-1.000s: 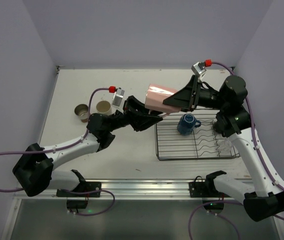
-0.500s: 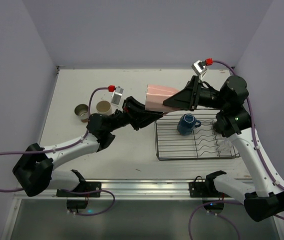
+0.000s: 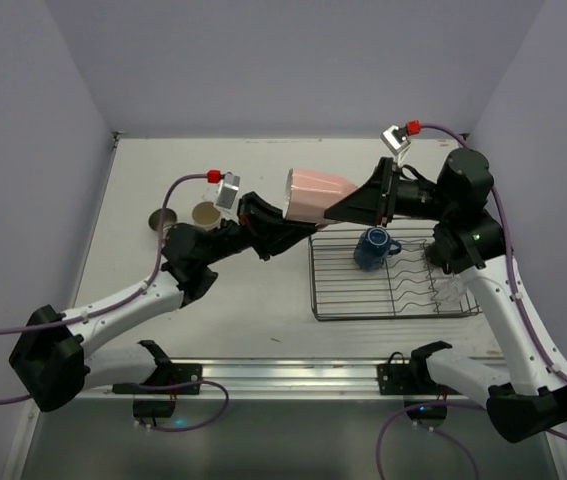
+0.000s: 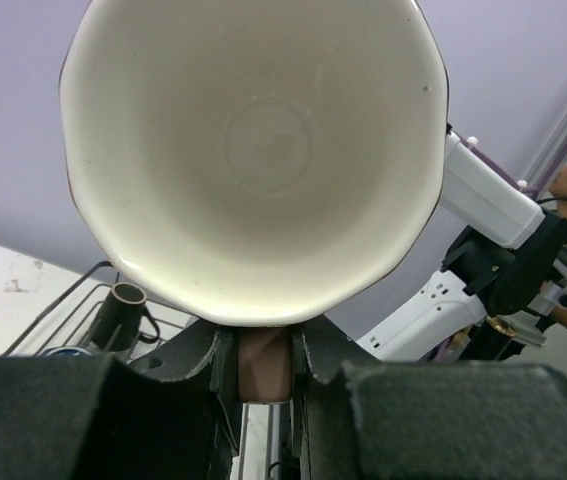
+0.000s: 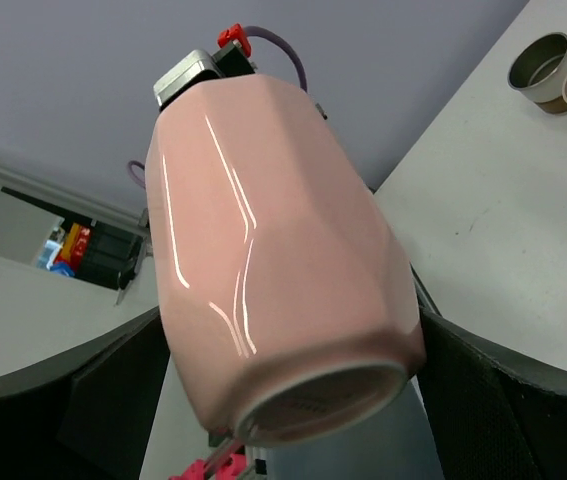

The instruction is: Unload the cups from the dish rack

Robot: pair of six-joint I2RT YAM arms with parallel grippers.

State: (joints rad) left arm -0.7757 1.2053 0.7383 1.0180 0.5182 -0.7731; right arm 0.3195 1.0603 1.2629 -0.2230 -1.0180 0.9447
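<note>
My left gripper [image 4: 263, 365] has just clamped onto the handle of the pink cup [image 3: 315, 192], which hangs in mid-air above the far left corner of the dish rack [image 3: 348, 295]. The right gripper [image 3: 351, 208] now looks spread wide around the cup's base, released I think, though its wrist view shows no clean gap. So the handover is nearly done, with the blue cup [image 3: 373, 247] left in the rack.

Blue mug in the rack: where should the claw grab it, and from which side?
Probably the body, from above: the blue mug seems to stand mouth-down in the dish rack, so no finger can drop inside the wall. Take the left side, since its handle sticks out to the right in the top view.
</note>
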